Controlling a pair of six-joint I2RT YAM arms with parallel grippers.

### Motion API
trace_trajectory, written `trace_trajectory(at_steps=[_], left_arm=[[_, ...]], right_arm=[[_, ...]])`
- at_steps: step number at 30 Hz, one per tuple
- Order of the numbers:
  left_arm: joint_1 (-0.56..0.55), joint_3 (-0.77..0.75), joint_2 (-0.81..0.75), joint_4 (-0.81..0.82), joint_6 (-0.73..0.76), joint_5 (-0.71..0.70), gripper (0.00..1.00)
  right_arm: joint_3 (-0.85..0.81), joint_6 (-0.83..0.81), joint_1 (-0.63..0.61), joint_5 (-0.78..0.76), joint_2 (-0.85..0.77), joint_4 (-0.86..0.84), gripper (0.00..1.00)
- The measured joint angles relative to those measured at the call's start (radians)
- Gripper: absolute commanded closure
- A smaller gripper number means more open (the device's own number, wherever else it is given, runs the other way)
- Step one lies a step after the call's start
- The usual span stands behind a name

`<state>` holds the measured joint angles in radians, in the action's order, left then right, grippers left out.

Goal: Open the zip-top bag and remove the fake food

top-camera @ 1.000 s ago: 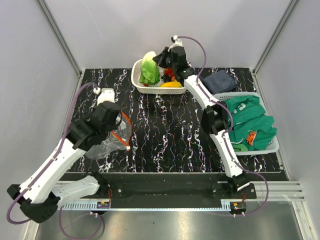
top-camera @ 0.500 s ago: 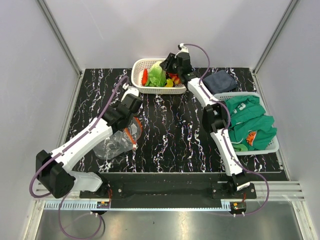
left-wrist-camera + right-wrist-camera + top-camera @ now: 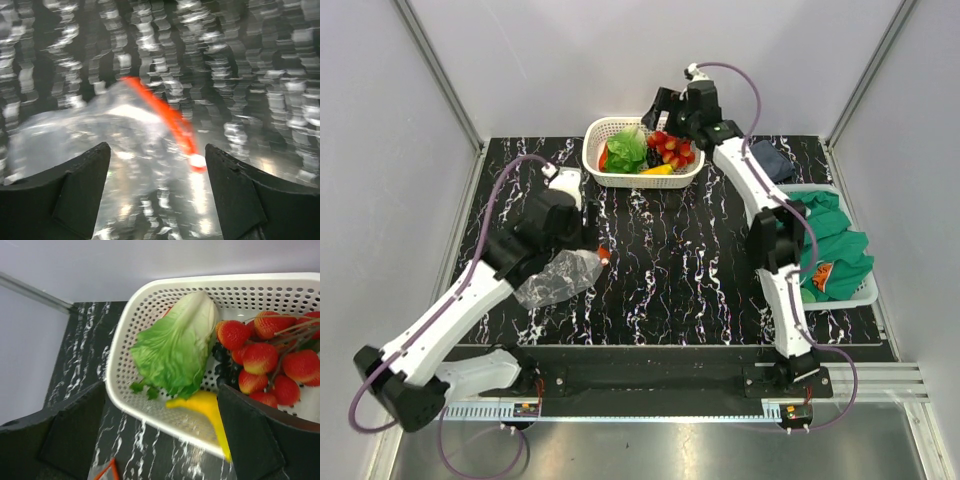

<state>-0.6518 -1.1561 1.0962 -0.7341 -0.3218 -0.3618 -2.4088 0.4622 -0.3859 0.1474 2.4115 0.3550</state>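
The zip-top bag (image 3: 556, 280) lies crumpled on the black marbled table, its red-orange slider (image 3: 604, 255) at the right end. My left gripper (image 3: 568, 240) hovers over the bag (image 3: 100, 135), open and holding nothing; the red zip strip (image 3: 162, 112) and slider (image 3: 196, 161) show between the jaws. The fake food sits in the white basket (image 3: 595, 135): lettuce (image 3: 628, 150), strawberries (image 3: 672, 148), banana (image 3: 660, 170), grapes (image 3: 654, 160). My right gripper (image 3: 665, 118) hangs open above the basket (image 3: 120, 370), over the lettuce (image 3: 180, 345), banana (image 3: 210, 407) and strawberries (image 3: 265, 360).
A second white basket (image 3: 865, 295) with green cloth (image 3: 825, 245) stands at the right edge. A dark blue cloth (image 3: 770, 160) lies behind it. Grey walls close in the table on three sides.
Both grippers have opened. The left one let go of the bag, which now lies flatter. The right one released the lettuce into the basket and drew back to the right.
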Motion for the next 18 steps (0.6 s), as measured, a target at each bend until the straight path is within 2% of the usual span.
trace_trajectory(at_steps=[4, 7, 8, 9, 13, 18], left_arm=[[0.000, 0.124, -0.116, 0.126, -0.058, 0.187, 0.07], [0.000, 0.265, -0.190, 0.256, -0.132, 0.341, 0.03], [-0.001, 0.313, -0.211, 0.308, -0.159, 0.381, 0.02], [-0.003, 0.359, -0.232, 0.360, -0.186, 0.418, 0.02], [-0.012, 0.490, -0.298, 0.544, -0.289, 0.512, 0.01], [-0.034, 0.525, -0.356, 0.699, -0.394, 0.566, 0.01]], right_arm=[[0.209, -0.010, -0.002, -0.004, -0.245, 0.039, 0.00], [0.463, -0.016, -0.016, -0.026, -0.466, 0.047, 0.00], [0.603, -0.018, -0.026, -0.044, -0.573, 0.055, 0.01], [0.649, -0.018, -0.039, -0.052, -0.611, 0.072, 0.00], [1.007, -0.016, -0.103, -0.065, -0.865, 0.074, 0.00], [1.354, 0.000, -0.135, -0.005, -1.158, 0.075, 0.00]])
